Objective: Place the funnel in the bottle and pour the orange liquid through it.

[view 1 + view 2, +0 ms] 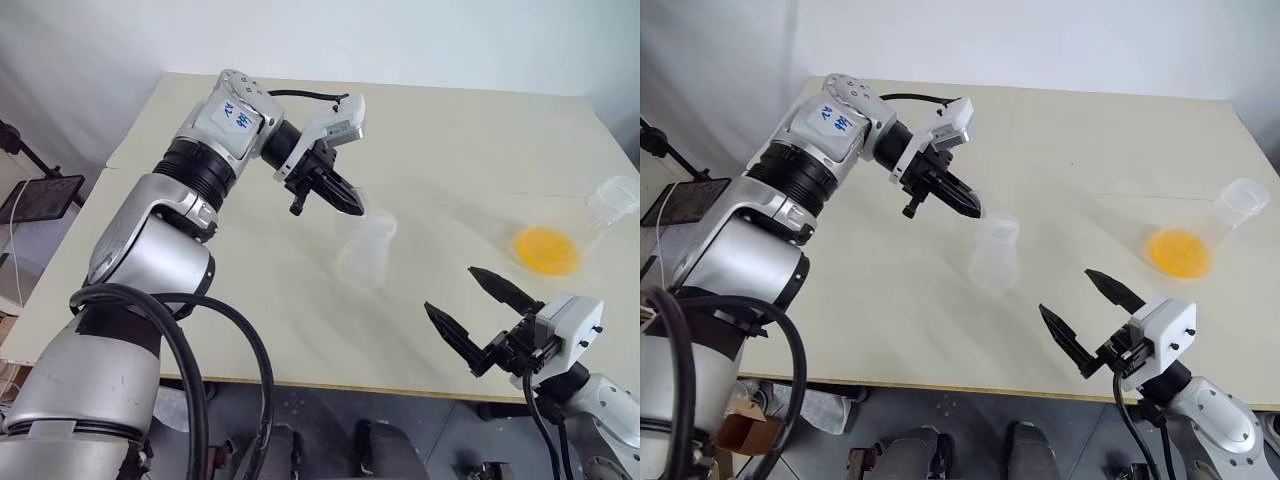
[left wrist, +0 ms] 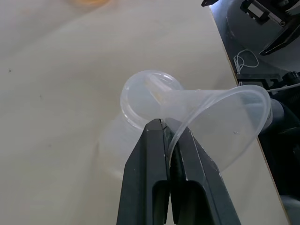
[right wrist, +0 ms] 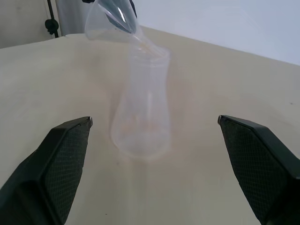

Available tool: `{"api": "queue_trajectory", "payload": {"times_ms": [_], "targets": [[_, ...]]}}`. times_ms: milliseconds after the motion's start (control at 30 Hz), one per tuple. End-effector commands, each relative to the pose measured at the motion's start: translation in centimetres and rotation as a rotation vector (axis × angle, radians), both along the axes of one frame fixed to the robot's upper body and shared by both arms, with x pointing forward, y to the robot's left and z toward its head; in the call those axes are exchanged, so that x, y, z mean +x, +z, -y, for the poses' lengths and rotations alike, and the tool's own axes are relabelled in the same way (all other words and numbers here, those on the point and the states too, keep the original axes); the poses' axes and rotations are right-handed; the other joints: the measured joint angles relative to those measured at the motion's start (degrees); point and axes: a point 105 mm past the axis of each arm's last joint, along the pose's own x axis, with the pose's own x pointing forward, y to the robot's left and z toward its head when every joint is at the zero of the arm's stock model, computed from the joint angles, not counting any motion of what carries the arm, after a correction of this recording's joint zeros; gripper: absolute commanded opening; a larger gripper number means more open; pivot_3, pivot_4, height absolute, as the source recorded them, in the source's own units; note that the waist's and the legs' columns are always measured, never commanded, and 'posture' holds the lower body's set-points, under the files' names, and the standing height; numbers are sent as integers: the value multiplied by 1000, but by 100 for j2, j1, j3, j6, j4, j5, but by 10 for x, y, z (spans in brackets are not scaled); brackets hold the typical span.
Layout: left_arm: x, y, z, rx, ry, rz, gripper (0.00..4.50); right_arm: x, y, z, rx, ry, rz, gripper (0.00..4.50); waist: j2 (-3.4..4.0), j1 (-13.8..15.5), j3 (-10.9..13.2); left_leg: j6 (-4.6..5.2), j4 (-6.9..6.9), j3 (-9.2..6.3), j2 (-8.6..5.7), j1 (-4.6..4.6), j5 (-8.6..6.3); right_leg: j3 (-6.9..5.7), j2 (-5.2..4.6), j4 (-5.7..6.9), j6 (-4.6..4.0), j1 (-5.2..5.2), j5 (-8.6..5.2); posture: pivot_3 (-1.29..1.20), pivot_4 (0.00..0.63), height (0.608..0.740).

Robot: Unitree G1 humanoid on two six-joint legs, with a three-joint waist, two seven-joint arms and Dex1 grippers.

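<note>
The left gripper pinches the small clear plastic funnel by its rim, tilted so its stem enters the mouth of the small clear conical bottle mid-table. The right gripper, fingers spread wide, waits near the table's edge for the far-right flask holding orange liquid

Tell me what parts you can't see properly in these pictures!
- The funnel: faint in the head views; the left end effector covers where it grips the rim.
- Funnel stem tip: whether it touches the inside of the bottle cannot be told.
- The orange liquid: its flask is nearly see-through, walls hard to trace.
- The right end effector: finger bases cut off by the wrist view's edges.
</note>
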Motion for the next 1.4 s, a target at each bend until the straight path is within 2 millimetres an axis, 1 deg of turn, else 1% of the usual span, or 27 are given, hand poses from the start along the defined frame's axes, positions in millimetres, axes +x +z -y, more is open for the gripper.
{"api": "queue_trajectory", "payload": {"times_ms": [33, 133, 433, 633, 1000, 1067, 1200, 1300, 1400], "targets": [[-13, 18, 3, -6, -106, -13, 677, -4, 11, -6, 3, 7, 60, 4500, 0, 2, 0, 0, 0, 0, 0, 0, 0, -1, 1, 0, 0, 0, 0, 0, 150, 740], [-13, 18, 4, -11, -109, -11, 1564, -4, 10, -7, 6, 4, 61, 4500, 0, 3, 0, 1, 0, 0, -1, 0, 0, -2, 0, 0, 0, 0, 0, 0, 150, 740], [-14, 24, 7, -65, -105, -31, 4470, -3, 9, -8, 14, 3, 61, 4500, 0, 1, 0, 1, 0, 1, 0, 0, 1, -3, 1, 1, 0, 0, 0, 0, 150, 740], [-15, 30, 10, -121, -104, -47, 4492, -2, 9, -9, 19, 8, 60, 4500, 0, 1, 0, 1, 0, 1, -1, 0, 1, -6, 1, 2, 0, 0, 0, 0, 150, 740], [-6, 31, 15, -189, -44, -23, 4492, -1, 8, -9, 22, 5, 59, 4500, 0, 3, 0, 1, 1, 2, -2, 1, 1, -15, 3, 4, 1, 0, 0, 0, 150, 740], [-1, 34, 18, -230, -8, -3, 4492, -1, 8, -9, 22, 3, 60, 4500, 0, 5, 0, 1, 2, 2, -2, 1, 1, -15, 2, 4, 1, 0, 0, 0, 150, 740], [4, 40, 23, -314, 42, -19, 4492, -1, 8, -8, 30, -6, 61, 4500, 0, 0, 0, 1, 2, 3, -2, 1, 1, -14, 2, 5, 2, -1, 1, 0, 150, 740], [2, 38, 22, -309, 32, -36, 4492, 0, 7, -8, 32, -7, 60, 4500, 0, -4, 0, 1, 2, 4, -1, 3, 1, -14, 3, 7, 2, -1, 1, 0, 150, 740], [6, 35, 20, -308, 54, -21, 4492, 0, 7, -8, 35, -7, 59, 4500, 0, 2, 0, 1, 2, 5, -2, 3, 1, -14, 3, 7, 2, -1, 1, 0, 150, 740]]}}
